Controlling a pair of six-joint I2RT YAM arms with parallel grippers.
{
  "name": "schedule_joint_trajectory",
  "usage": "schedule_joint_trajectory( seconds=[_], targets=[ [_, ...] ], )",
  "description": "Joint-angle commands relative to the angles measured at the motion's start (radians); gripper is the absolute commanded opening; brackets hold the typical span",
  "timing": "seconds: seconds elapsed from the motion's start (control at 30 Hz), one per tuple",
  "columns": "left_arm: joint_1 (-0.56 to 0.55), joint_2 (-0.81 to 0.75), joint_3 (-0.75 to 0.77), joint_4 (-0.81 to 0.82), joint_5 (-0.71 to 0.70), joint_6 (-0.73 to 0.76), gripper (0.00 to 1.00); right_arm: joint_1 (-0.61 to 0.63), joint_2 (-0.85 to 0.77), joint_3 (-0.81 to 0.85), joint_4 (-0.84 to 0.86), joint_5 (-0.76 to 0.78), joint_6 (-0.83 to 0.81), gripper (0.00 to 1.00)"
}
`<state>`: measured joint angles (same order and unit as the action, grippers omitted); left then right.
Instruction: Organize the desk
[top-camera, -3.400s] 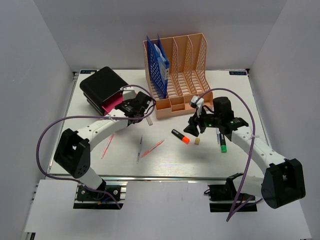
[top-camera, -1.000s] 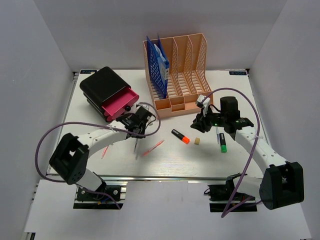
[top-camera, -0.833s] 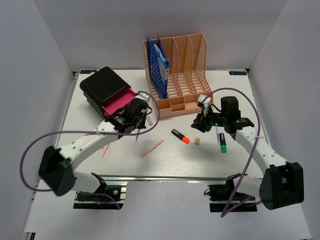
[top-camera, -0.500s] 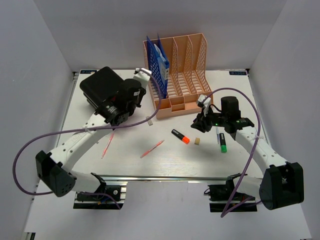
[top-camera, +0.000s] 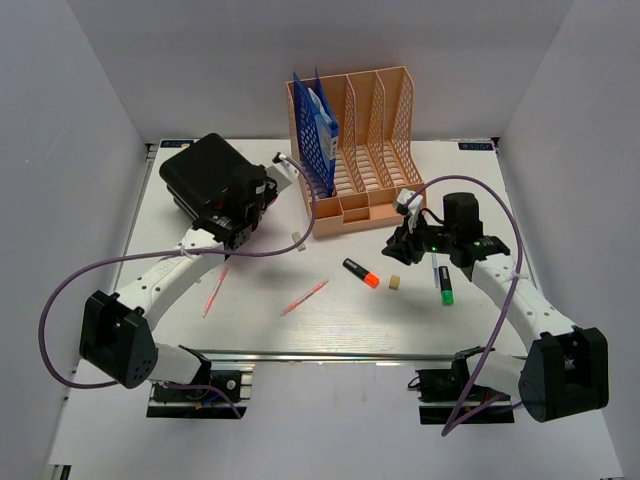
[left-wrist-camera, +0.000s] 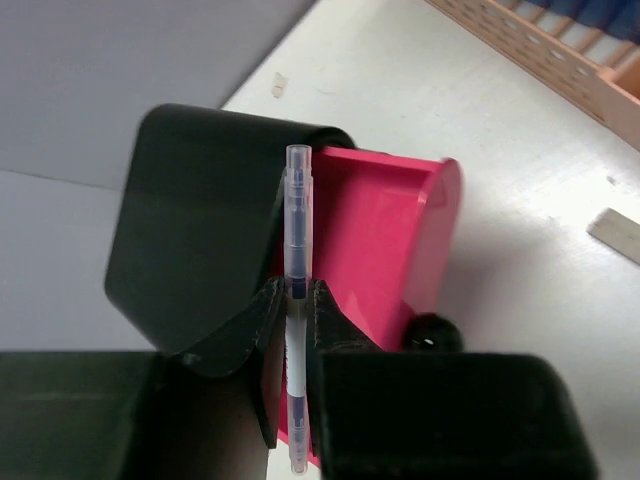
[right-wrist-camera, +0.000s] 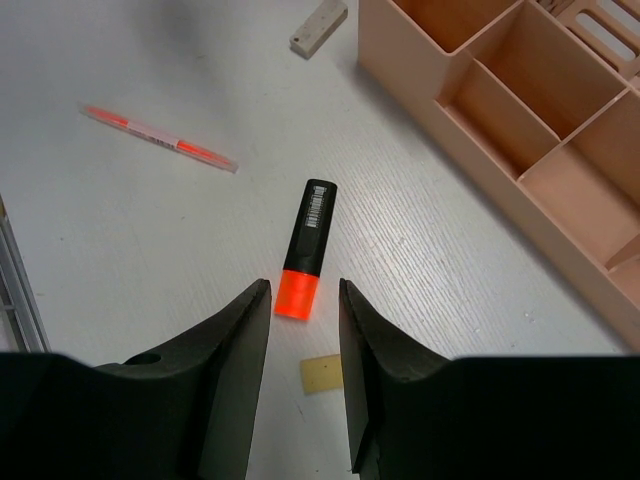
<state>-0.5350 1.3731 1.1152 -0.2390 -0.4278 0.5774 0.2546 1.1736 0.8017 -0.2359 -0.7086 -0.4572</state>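
Left wrist | left claw pinches clear pen, axis pointing straight ahead | right claw half-open, empty | desk widest left-right

We see bright, even light from above on the white table. Shadows fall soft and short, and glare is mild. Both wrist views go slightly soft at their near edges.

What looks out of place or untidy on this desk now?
Loose things lie scattered at odd angles on the desk: an orange highlighter, two pink pens and a green marker, none in the peach rack. The pink drawer stands pulled out of its black box, with the left gripper holding a clear pen over its edge.
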Motion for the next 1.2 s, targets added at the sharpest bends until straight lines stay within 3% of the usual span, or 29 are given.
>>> schedule_joint_trajectory(
  seconds=[0.0,0.13,0.27,0.43,0.47,0.5,0.53,0.63,0.67,0.7,0.77,0.8,0.9,0.93,0.97,1.03,1.17],
  targets=[
    [0.027,-0.016,-0.009,0.096,0.037,0.055,0.06,-0.008,-0.032,-0.007,0.003,-0.022,-0.020,0.40],
    [0.062,0.021,-0.008,0.080,0.054,0.044,0.13,-0.009,-0.038,-0.007,0.004,-0.020,-0.021,0.40],
    [0.072,0.024,-0.002,0.093,0.040,0.016,0.42,-0.015,-0.045,-0.007,0.004,-0.022,-0.020,0.40],
    [0.081,0.017,0.029,0.093,0.034,-0.014,0.55,-0.020,-0.048,-0.009,0.004,-0.028,-0.020,0.40],
    [0.081,0.012,0.037,0.093,0.032,-0.039,0.66,-0.021,-0.049,-0.009,0.004,-0.028,-0.021,0.40],
    [0.081,0.003,0.063,0.087,0.028,-0.054,0.67,-0.025,-0.049,-0.010,0.004,-0.029,-0.021,0.40],
    [0.081,-0.026,0.078,0.081,0.024,-0.076,0.66,-0.023,-0.051,-0.009,0.004,-0.029,-0.021,0.40],
    [0.070,-0.110,0.132,0.026,0.008,-0.256,0.19,-0.031,-0.057,-0.010,0.006,-0.029,-0.021,0.40],
    [0.070,-0.171,0.146,-0.065,0.018,-0.416,0.12,-0.029,-0.060,-0.012,0.007,-0.031,-0.023,0.40],
    [0.070,-0.199,0.162,-0.115,0.081,-0.474,0.06,-0.032,-0.063,-0.012,0.006,-0.032,-0.024,0.40],
    [0.070,-0.252,0.163,-0.300,0.151,-0.566,0.07,-0.031,-0.065,-0.012,0.004,-0.037,-0.026,0.40],
    [0.070,-0.256,0.164,-0.377,0.174,-0.623,0.11,-0.032,-0.066,-0.013,0.004,-0.041,-0.028,0.40],
    [0.079,-0.261,0.132,-0.638,0.211,-0.766,0.33,-0.032,-0.069,-0.013,0.006,-0.045,-0.028,0.40],
    [0.079,-0.272,0.074,-0.676,0.210,-0.840,0.65,-0.029,-0.066,-0.013,0.004,-0.046,-0.028,0.40],
    [0.079,-0.308,0.039,-0.715,0.213,-0.869,0.78,-0.029,-0.068,-0.012,0.004,-0.049,-0.026,0.40],
    [0.089,-0.353,-0.046,-0.735,0.198,-0.948,0.89,-0.031,-0.069,-0.013,0.004,-0.052,-0.026,0.40],
    [0.098,-0.367,-0.074,-0.760,0.129,-0.995,0.92,-0.032,-0.077,-0.013,0.003,-0.052,-0.026,0.40]
  ],
)
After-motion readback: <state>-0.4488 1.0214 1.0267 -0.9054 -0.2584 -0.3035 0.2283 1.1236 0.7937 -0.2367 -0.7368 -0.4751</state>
